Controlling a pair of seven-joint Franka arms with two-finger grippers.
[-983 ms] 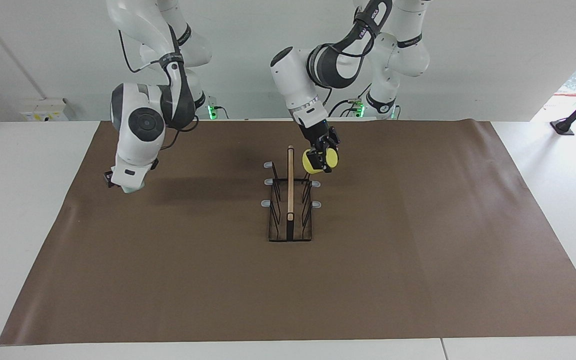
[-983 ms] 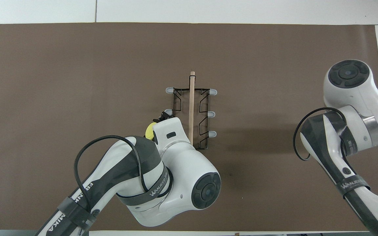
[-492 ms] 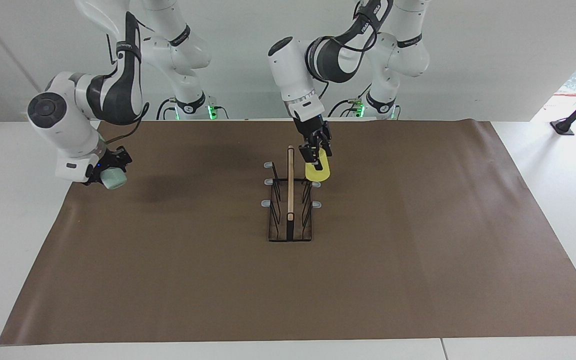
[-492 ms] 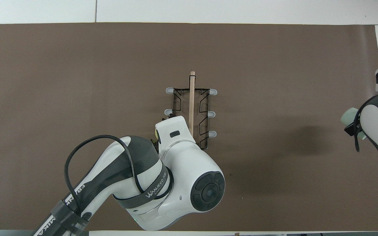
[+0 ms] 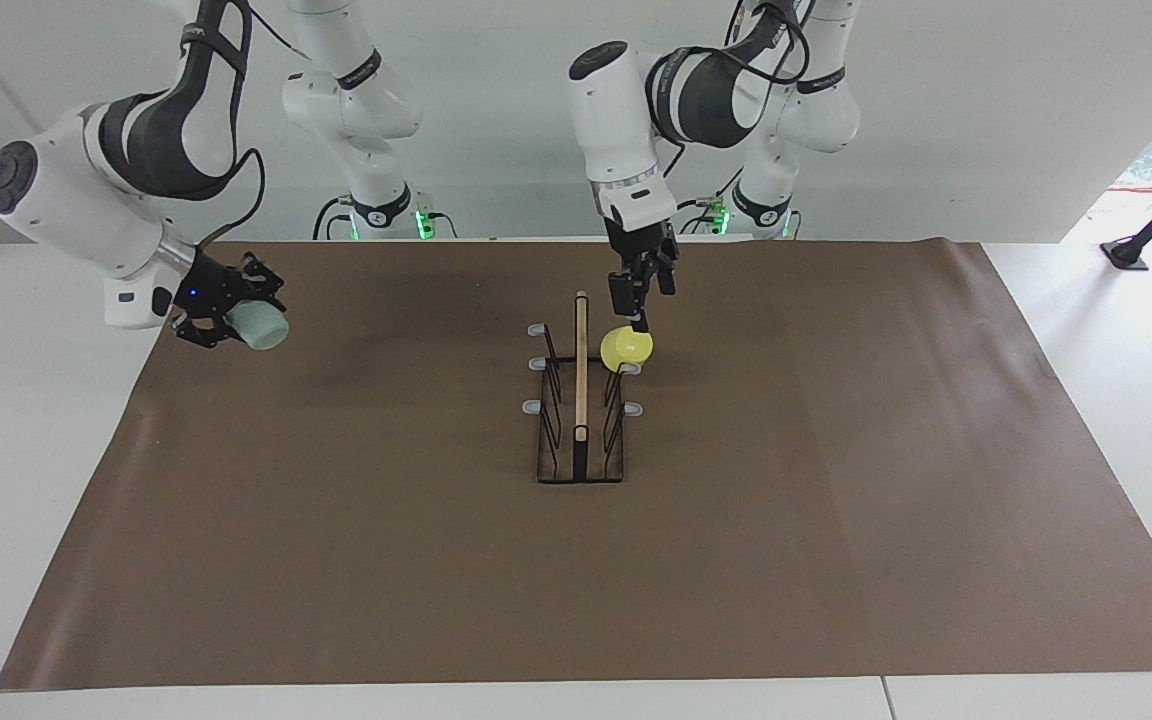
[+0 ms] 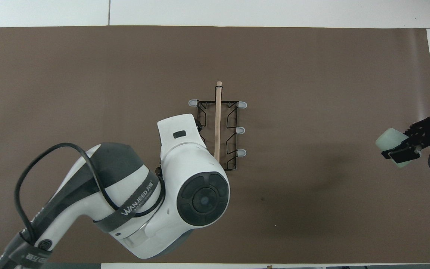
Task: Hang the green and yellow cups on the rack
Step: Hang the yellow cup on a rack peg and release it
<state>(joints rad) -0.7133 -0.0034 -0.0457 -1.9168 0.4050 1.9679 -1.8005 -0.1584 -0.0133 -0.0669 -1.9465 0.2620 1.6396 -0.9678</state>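
Note:
The black wire rack (image 5: 581, 440) with its wooden centre bar stands mid-mat; it also shows in the overhead view (image 6: 233, 130). The yellow cup (image 5: 627, 348) sits tilted on the prong nearest the robots on the left arm's side. My left gripper (image 5: 636, 312) is just above it, fingers apart, one fingertip at the cup's top. In the overhead view the left arm hides that cup and gripper. My right gripper (image 5: 232, 318) is shut on the pale green cup (image 5: 263, 327), held sideways in the air over the mat's edge at the right arm's end, as the overhead view (image 6: 389, 139) shows too.
A brown mat (image 5: 836, 520) covers the white table. The other five grey-capped prongs of the rack are bare. The left arm's large wrist (image 6: 185, 179) hangs over the mat between the rack and the robots.
The left gripper has let the yellow cup down onto the prong and risen; the cup now tilts there. The right gripper has swung up and turned with the green cup, toward the rack.

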